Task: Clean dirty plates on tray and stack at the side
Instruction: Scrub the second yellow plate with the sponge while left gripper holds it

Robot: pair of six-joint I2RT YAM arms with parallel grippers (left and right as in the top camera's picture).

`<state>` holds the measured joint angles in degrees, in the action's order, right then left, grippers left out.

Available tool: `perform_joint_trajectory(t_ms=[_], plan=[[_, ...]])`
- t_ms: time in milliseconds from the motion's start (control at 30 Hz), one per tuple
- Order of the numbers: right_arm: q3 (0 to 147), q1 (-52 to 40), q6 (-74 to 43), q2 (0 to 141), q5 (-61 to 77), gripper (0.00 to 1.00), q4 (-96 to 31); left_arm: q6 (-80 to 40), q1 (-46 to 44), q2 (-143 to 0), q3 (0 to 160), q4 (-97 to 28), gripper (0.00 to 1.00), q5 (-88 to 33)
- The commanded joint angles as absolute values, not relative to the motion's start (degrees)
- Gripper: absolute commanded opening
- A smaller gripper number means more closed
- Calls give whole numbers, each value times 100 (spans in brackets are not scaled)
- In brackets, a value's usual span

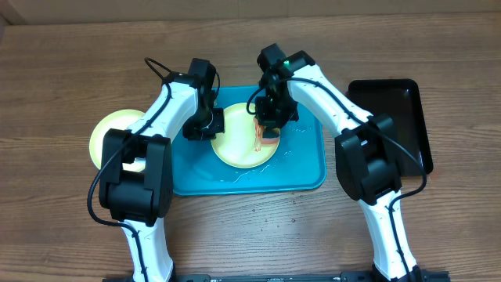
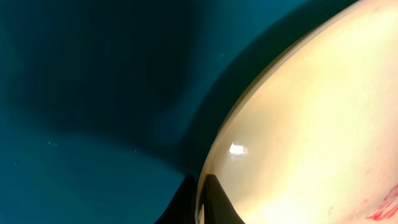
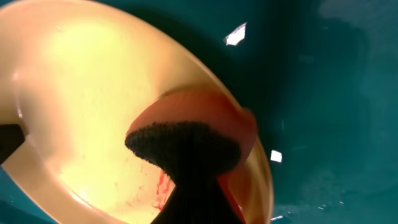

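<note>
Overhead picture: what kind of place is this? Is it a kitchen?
Probably a robot lab bench, not a kitchen. A white left arm and right arm stand at a wooden table, the right one holding a sponge on a plate in a turquoise tray. No sink shows.

The wooden table (image 1: 63,47) carries the turquoise tray (image 1: 307,171) centrally, a black tray (image 1: 395,102) right, a pale yellow plate (image 1: 106,135) left.

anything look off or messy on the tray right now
Only mess: red-orange smears on the plate in the tray, beside the sponge, and shiny wet-looking streaks on the tray's near side. Nothing looks tipped or broken.
</note>
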<state>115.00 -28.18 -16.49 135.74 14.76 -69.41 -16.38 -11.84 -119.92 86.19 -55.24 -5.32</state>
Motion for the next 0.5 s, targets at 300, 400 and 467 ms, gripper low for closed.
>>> perform_joint_trajectory(t_ms=[300,400,467], plan=[[10790,-3385,-1804,13740,1702,4,-6405,-1170,-1061,-12162,8667,-5380,4,-1586],[10711,-3546,-1695,13740,2178,4,-6222,-1055,-980,-12162,8667,-5369,4,-2049],[10720,-3673,-1468,13740,2668,4,-5975,-996,-904,-12162,8667,-5369,4,-2353]])
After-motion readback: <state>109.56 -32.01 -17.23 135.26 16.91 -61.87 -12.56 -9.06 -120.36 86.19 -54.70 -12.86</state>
